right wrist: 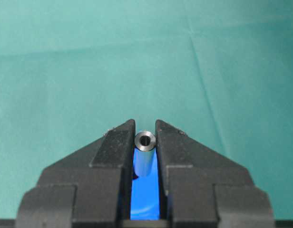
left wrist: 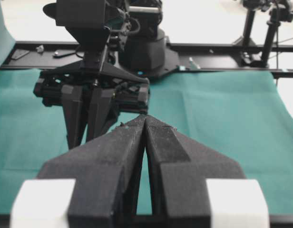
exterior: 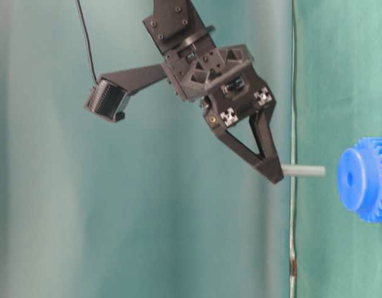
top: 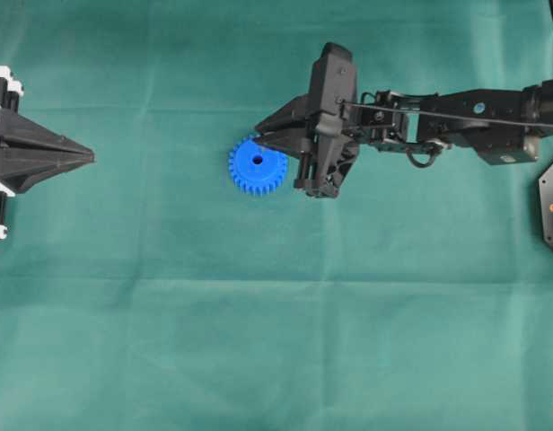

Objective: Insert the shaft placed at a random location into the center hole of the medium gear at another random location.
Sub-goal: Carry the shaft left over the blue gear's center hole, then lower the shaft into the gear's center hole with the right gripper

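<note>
The right end effector (right wrist: 145, 142) clamps the pin (right wrist: 145, 156) above the blue gear (top: 258, 165); the left end effector (left wrist: 145, 124) is together.

Shaft (exterior: 304, 171) poised over gear (top: 258, 165)

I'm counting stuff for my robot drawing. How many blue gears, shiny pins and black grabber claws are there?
Blue gear: 1
Shiny shaft, pinched in the right gripper: 1
Black grippers: 2, the right one and the left gripper, which is shut and holds nothing
Total: 4
</note>
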{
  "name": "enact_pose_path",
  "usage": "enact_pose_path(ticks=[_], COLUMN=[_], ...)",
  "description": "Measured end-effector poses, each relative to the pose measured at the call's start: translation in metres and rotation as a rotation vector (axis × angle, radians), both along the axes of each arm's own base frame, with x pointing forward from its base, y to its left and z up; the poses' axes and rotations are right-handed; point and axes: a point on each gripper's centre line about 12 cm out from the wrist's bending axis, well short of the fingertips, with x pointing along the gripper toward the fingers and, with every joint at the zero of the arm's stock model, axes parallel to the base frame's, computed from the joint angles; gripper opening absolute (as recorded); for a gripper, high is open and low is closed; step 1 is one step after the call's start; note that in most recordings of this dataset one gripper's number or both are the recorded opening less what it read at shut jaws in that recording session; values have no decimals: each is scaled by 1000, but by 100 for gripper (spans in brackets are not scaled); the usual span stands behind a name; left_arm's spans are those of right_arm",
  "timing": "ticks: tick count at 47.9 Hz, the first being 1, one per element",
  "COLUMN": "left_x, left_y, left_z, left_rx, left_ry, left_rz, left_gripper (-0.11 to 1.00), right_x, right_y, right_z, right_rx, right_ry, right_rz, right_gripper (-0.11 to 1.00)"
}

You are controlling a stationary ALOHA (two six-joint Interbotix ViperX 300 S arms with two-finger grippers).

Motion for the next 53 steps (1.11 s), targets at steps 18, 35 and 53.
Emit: enact_pose_path(ticks=[18,35,53], left_x=[0,0,0], left_y=[0,0,0], left_z=[-1,0,-1], left_rx=[2,0,-2], left_ry=[5,3,6], left_rz=[0,0,0], left_gripper=[0,0,0], right_x=[4,6,9], right_y=[2,1,1], right_z=[-1,-15,-21], right_rx=[0,11,13], right_ry=[0,26,20], right_rz=[6,-1,-5], right_gripper=[13,13,13])
